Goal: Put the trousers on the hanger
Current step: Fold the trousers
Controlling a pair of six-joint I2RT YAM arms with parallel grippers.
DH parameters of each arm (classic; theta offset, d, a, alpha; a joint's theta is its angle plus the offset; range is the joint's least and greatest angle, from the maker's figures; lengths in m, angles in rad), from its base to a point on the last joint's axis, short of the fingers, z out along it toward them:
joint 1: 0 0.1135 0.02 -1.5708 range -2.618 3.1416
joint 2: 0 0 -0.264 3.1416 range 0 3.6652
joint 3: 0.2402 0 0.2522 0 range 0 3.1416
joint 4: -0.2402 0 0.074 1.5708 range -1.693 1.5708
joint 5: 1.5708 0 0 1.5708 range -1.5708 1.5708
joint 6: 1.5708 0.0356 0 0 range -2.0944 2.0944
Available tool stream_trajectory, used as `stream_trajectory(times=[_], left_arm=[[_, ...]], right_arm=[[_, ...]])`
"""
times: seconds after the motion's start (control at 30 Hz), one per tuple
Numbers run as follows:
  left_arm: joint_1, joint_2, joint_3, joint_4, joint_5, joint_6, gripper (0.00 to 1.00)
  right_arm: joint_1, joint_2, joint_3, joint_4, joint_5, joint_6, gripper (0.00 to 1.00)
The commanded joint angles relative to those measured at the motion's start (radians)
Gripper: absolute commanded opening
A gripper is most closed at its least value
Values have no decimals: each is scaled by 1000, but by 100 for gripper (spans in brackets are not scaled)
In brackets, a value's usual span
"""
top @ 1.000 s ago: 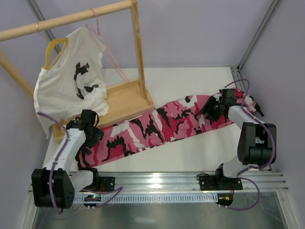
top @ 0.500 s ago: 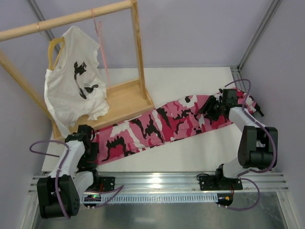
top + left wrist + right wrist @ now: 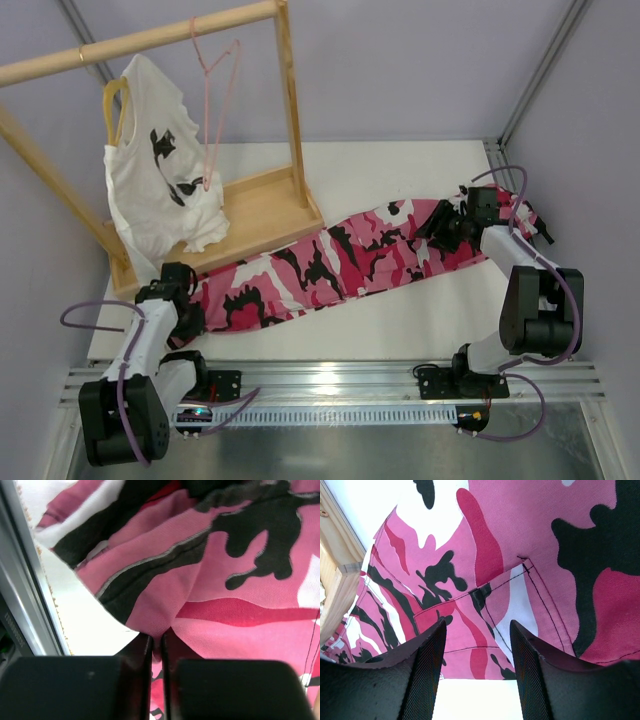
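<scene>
- The left fingers (image 3: 146, 652) are closed almost to touching. A thin fold of pink cloth is pinched between them at the near-left end of the trousers (image 3: 330, 265).
- The step in hand is judged to be the taking-up of the garment, with one end secured and the other not yet gripped.
- The trousers are stretched lengthwise on the surface (image 3: 400, 325), from the near left, just in front of the wooden rack (image 3: 262, 208), to the far right.
- The cloth is patterned in pink, magenta, white and black camouflage, with dark stitched seams and a patch pocket. It lies mostly flat with soft creases and is bunched at the left end.
- The right fingers (image 3: 427, 672) are spread wide over the right part of the trousers, and nothing is held between them. Whether their tips touch the cloth cannot be told.
- A move of the pinched end by the left arm alone is called for next, with the right fingers still open. The limp cloth is expected to sag below the left grip.
- The hanger (image 3: 216, 100) is hooked on the rack's rail, tilted, well apart from the trousers and just beside the white T-shirt (image 3: 160, 185).
- Its thin wire is likely to swing when the cloth is fed through, so a slow approach is advised.
</scene>
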Motion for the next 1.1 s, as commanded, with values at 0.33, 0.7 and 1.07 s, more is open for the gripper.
stream_trajectory(times=[0.33,0.7,1.07], left_arm=[[-231,-57,220,-129,-193,194,0],[-841,239,443,-32,-386,245,0],[-1298,790,788,-5,-533,521,52]], right_arm=[[9,-55,54,4,-52,47,61],[15,-145,9,-44,-69,19,63],[41,-237,-26,-100,-128,-22,72]])
